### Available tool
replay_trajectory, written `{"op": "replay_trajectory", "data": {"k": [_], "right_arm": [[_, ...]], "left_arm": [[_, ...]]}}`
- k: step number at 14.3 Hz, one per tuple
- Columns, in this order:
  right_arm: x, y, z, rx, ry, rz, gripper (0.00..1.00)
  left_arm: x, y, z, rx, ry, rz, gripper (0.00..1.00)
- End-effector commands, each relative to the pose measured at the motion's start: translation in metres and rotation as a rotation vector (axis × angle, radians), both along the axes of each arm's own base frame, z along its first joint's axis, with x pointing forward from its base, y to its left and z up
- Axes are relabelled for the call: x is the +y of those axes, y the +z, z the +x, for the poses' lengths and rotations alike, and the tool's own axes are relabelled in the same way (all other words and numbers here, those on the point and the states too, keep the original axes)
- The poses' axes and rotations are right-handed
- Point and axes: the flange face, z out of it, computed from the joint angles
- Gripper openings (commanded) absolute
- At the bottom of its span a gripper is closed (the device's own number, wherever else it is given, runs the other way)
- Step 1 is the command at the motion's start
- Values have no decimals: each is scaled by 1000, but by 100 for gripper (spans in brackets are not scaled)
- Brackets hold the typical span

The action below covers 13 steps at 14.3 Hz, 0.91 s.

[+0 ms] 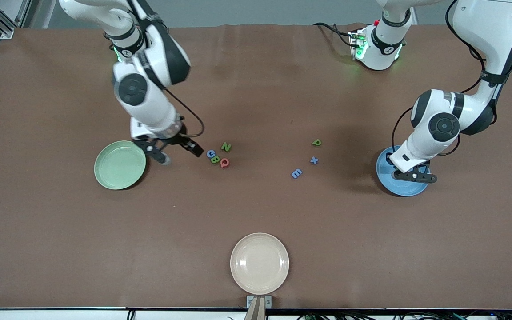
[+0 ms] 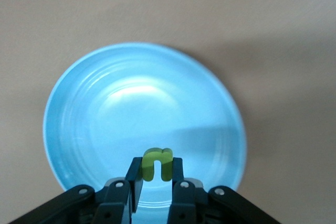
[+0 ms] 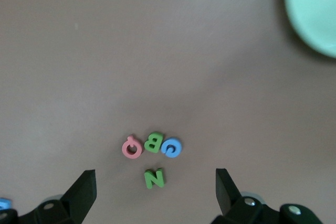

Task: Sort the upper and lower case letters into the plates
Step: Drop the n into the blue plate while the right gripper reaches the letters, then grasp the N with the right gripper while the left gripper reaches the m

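- The left gripper [image 2: 156, 179] is clamped on a green u-shaped letter [image 2: 156, 164] and is held over the blue plate [image 2: 79, 103], with the arm bent downward.
- The right gripper [image 1: 174, 154] is spread apart, high over the table between the pale green plate [image 1: 119, 165] and the letter cluster.
- N [image 1: 226, 146], B [image 1: 214, 158], Q [image 1: 224, 162] and a blue letter [image 1: 210, 154] are grouped together; p [image 1: 316, 142], x [image 1: 314, 160] and m [image 1: 296, 173] lie apart, toward the blue plate.

Both arms are glossy white with dark grey round joint caps and black bands. Thin black cables loop beside each wrist. The right gripper [image 1: 174, 151] and left gripper [image 1: 416, 177] are black, with silver screws near the fingers [image 2: 137, 178].
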Motion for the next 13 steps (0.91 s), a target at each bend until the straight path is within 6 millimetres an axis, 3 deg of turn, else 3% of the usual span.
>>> {"op": "replay_trajectory", "data": {"k": [1,4,7,8,9,10,11,13], "right_arm": [[32,-51,-9,-15,37,-13,100],[62,-88,-31,-15,42,-29,100],[77,-113,-52,0,63,-48,97],[78,-122,-58,-6,72,-48,97],[77,-130,-64,-29,74,-38,97],[73,-138,-68,-63,71,-21,96],[68,-149,-73,-86,69,-13,95],[69,-158,-79,-83,80,-20,88]], "left_arm": [[5,-21,-16,-25,-77,-1,13],[6,-29,-17,-31,-88,-8,16],[6,-34,-18,-22,-88,-11,22],[6,-34,-18,-21,-88,-11,30],[6,-33,-17,-23,-88,-10,55],[6,-32,-16,-26,-88,-10,89],[5,-27,-14,-31,-89,-7,100],[-17,-15,-11,-44,-114,-11,100]]}}
